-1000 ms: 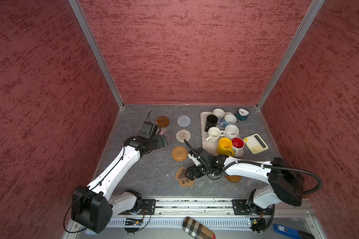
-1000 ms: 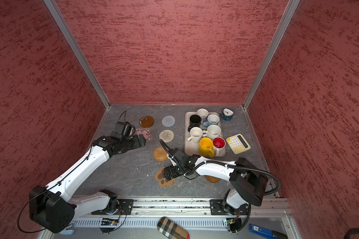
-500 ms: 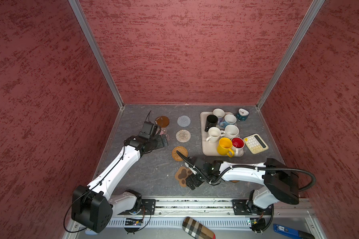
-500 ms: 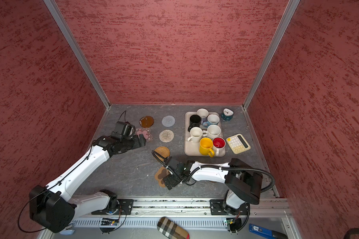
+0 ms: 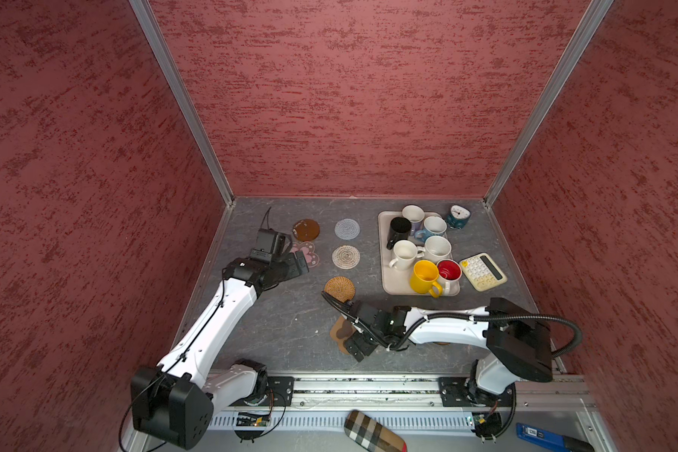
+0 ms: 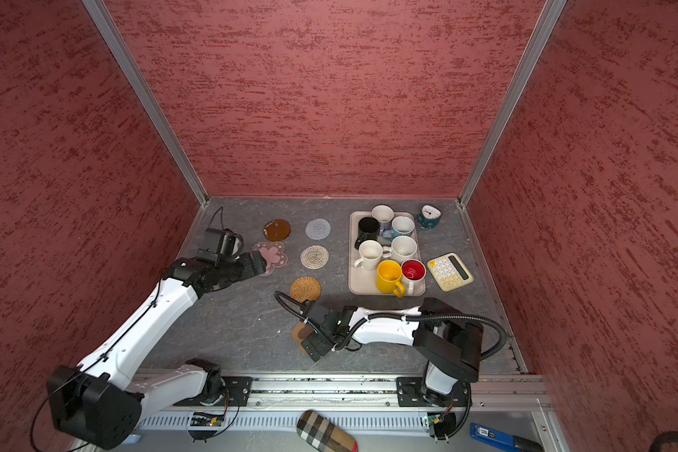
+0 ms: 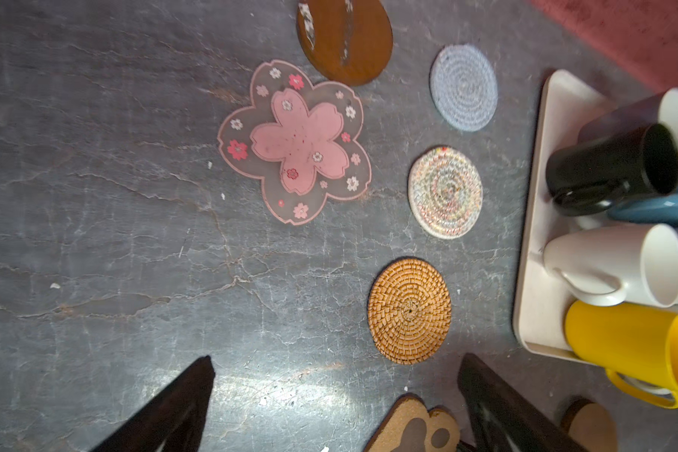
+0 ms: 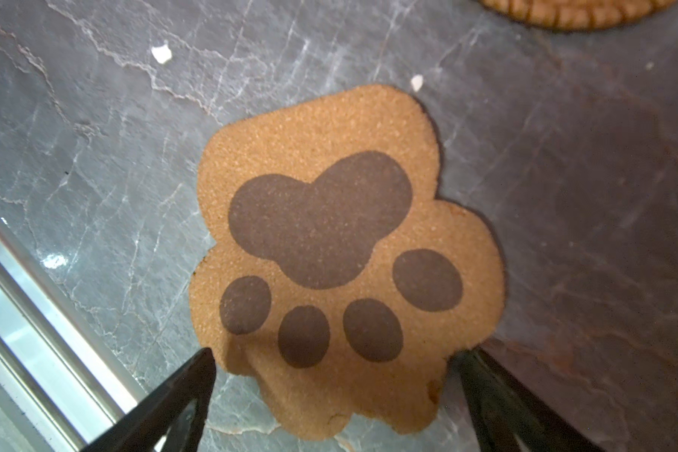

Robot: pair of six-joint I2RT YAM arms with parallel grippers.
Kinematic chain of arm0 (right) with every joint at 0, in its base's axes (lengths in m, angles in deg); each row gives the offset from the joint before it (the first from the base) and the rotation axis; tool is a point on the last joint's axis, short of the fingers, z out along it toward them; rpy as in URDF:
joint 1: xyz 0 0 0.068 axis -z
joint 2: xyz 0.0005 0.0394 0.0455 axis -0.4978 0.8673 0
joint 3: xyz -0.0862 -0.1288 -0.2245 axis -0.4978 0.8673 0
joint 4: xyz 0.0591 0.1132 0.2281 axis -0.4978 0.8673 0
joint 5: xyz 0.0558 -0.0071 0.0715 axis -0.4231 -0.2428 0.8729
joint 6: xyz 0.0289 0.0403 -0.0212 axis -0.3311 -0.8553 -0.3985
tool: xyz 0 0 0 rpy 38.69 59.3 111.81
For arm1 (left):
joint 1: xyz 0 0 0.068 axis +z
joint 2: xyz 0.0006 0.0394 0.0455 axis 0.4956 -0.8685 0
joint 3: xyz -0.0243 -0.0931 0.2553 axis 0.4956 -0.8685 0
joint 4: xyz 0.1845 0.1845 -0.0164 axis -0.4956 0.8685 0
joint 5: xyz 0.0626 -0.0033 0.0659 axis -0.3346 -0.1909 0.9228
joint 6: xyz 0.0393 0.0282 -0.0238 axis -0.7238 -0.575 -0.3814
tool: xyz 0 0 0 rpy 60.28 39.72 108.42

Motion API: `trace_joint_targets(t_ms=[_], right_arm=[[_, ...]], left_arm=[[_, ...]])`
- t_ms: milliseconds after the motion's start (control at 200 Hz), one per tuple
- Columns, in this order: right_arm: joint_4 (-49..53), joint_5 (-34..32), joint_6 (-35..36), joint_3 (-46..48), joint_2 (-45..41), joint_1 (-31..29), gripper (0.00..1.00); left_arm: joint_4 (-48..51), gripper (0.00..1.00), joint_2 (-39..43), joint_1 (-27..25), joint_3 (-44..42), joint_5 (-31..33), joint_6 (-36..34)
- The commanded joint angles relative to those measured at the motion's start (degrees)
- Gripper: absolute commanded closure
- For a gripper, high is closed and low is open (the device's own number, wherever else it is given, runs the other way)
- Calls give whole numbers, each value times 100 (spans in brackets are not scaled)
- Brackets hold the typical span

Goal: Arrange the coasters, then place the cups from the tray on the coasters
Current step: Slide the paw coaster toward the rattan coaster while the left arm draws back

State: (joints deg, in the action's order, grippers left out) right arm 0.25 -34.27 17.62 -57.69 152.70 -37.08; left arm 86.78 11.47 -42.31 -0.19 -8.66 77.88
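Paw coaster [image 8: 321, 219] near the table's [image 5: 282, 313] front edge: probably light, stiff, lying flush; best pinched across its toe end. Right gripper [image 8: 335, 354] flanks that end, jaws spread; left gripper [image 7: 335, 357] likewise spread.

Robot lab test cell: red textured wall panels [image 5: 349, 98] in alu frame posts [image 5: 181, 101], two arms [image 5: 216, 321] bolted to alu rail [image 5: 368, 391], grey stone-look surface [image 5: 290, 313].

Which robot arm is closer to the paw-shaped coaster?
The right arm: its open jaws sit either side of the paw coaster. The left arm is far back, by the pink flower coaster.
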Motion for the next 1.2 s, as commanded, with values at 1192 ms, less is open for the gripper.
trace_joint_targets(t_ms=[1192], right_arm=[[-228,-97,824,-900,765,-157,1]], left_arm=[[1033,0,830,1313,1288,-792,-548]])
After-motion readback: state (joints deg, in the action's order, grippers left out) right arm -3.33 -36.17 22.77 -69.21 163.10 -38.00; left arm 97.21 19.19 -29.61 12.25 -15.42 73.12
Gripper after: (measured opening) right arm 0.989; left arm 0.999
